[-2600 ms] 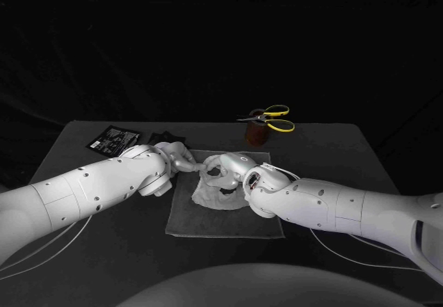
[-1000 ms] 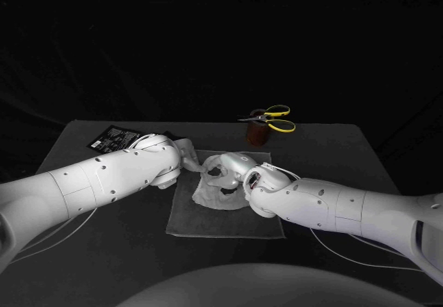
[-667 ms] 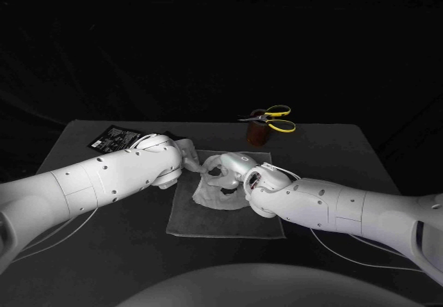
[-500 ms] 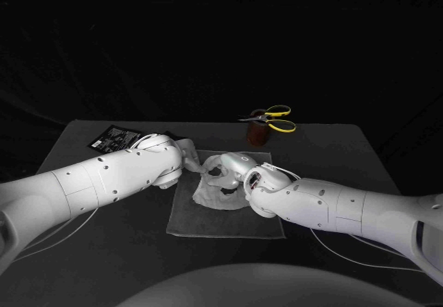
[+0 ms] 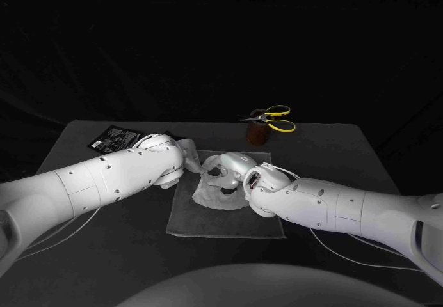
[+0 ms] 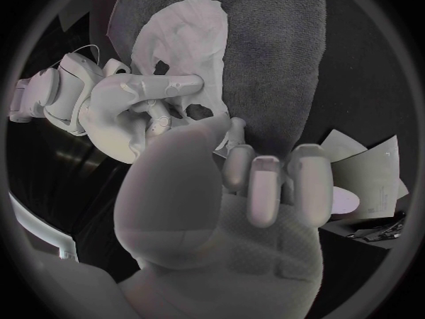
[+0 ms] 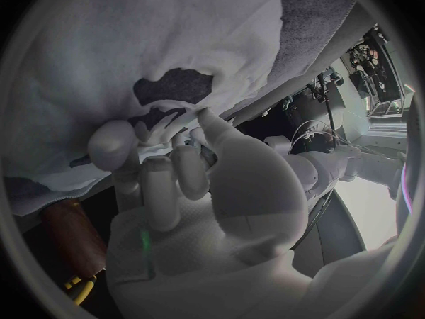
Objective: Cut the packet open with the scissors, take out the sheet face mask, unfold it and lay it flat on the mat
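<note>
The mask (image 5: 214, 195) lay crumpled and only partly unfolded on the mat (image 5: 221, 224), mid-frame in the head view. It looked thin and limp, and would probably cling to itself and tear at the eye holes. The safest hold would therefore be a light pinch on the outer edge, both hands drawing gently apart. The right hand (image 5: 231, 167) reached in from lower right, bent over the mask's upper part, and pinched a fold between thumb and finger. The left hand (image 5: 187, 158) came from the left to the mask's upper-left edge with its fingers (image 6: 265, 188) curled in. They gripped the mask there. The scissors (image 5: 273, 118) stood upper right and the packet (image 5: 114, 137) lay upper left.
</note>
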